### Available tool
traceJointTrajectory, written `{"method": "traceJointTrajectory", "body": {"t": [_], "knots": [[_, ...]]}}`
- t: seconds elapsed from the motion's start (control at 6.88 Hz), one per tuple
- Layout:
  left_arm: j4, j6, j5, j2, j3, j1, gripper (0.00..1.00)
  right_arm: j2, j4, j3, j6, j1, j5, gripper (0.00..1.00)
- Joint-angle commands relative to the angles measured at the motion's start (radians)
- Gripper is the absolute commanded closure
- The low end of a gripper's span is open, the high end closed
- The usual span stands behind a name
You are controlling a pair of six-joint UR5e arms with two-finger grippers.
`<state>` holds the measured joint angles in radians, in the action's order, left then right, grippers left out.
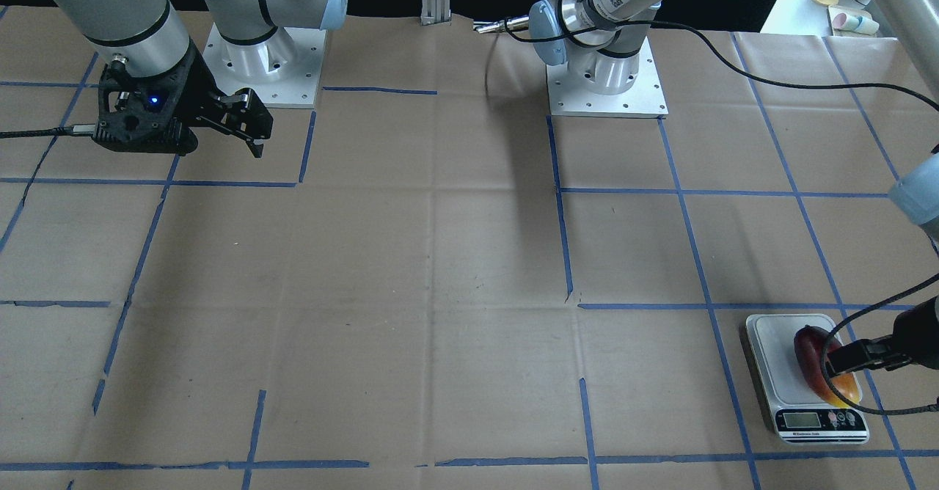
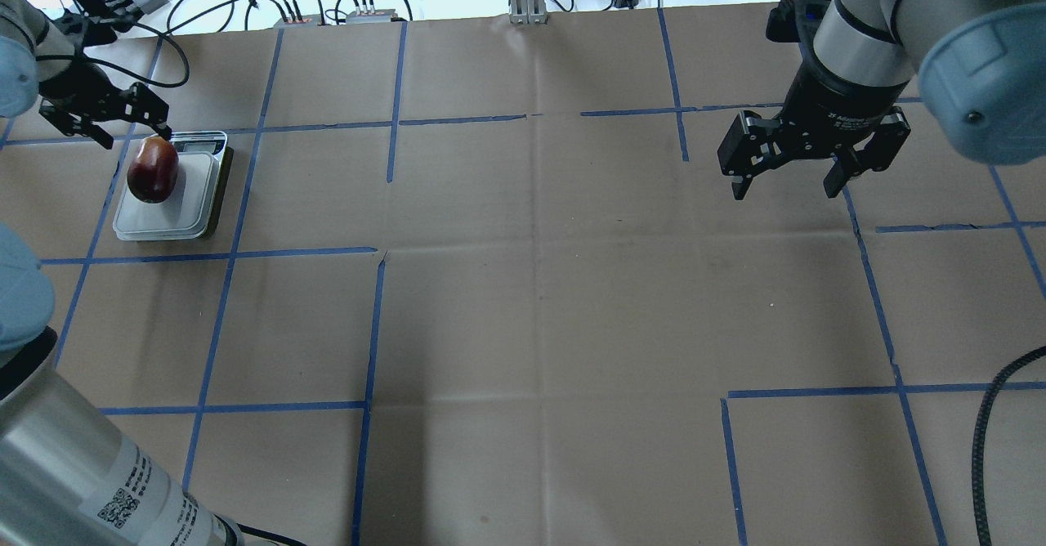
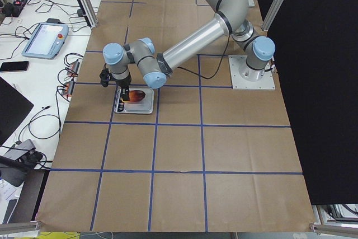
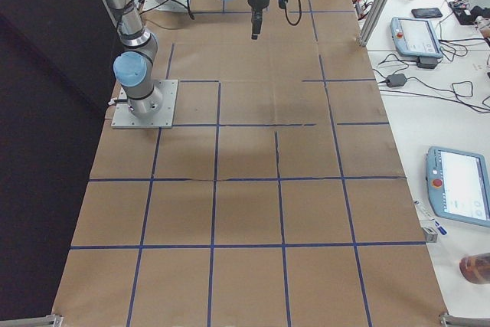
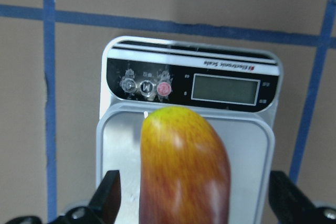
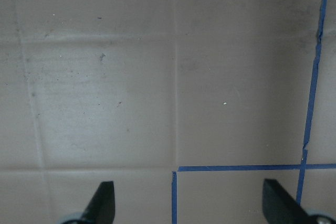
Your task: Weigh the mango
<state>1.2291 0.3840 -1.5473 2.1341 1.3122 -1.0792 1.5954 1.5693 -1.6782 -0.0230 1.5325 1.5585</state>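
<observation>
On my left wrist feed, the left gripper (image 5: pixel 197 195) has its jaws spread wide, and its 2 fingers (image 5: pixel 110 195) stand either side of the mango (image 5: pixel 184 171). There is a clear gap between each finger and the fruit, so neither one touches it. The overhead view shows the same gripper (image 2: pixel 135 133) hanging over the far end of the scale (image 2: pixel 167 219), at the display end.

The mango (image 2: pixel 153 170) lies lengthwise on the scale's platform (image 5: pixel 252 145). Its yellow end points toward the display (image 5: pixel 226 88) and its dark red end points away from it. The fruit covers most of the platform's length, and the rest of the plate is bare. I cannot read any figure on the display. 3 round buttons (image 5: pixel 147 85) sit beside it.

The right gripper (image 2: pixel 784 190) is well away from the scale, across the table (image 2: pixel 523 301). Its jaws are also wide. On its wrist feed, only brown paper and blue tape (image 6: pixel 236 168) show between the fingers (image 6: pixel 105 200).
</observation>
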Motion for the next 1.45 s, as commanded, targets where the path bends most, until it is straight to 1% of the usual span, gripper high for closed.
{"method": "traceJointTrajectory", "body": {"t": [0.0,0.15,0.29,0.44,0.58,0.87,1.02,1.31], "knots": [[0.114,-0.072,0.004,-0.196,0.063,-0.010,0.00,0.001,0.000,0.000,0.000,0.000,0.000,0.00],[0.177,-0.139,0.006,-0.291,0.108,-0.059,0.00,0.000,0.000,0.000,0.000,0.000,0.000,0.00],[0.219,-0.218,0.001,-0.348,0.130,-0.146,0.00,0.000,0.000,0.000,0.000,0.000,0.000,0.00],[0.284,-0.315,0.001,-0.383,0.124,-0.235,0.00,0.000,0.000,0.000,0.000,0.000,0.000,0.00],[0.311,-0.394,0.003,-0.413,0.128,-0.319,0.00,0.000,0.000,0.000,0.000,0.000,0.000,0.00],[0.334,-0.437,0.001,-0.442,0.139,-0.459,0.00,0.000,0.000,0.000,0.000,0.000,0.000,0.00],[0.330,-0.450,0.003,-0.448,0.162,-0.510,0.00,0.000,0.000,0.000,0.000,0.000,0.000,0.00],[0.311,-0.439,0.001,-0.503,0.218,-0.519,0.00,0.000,0.000,0.000,0.000,0.000,0.000,0.00]]}}
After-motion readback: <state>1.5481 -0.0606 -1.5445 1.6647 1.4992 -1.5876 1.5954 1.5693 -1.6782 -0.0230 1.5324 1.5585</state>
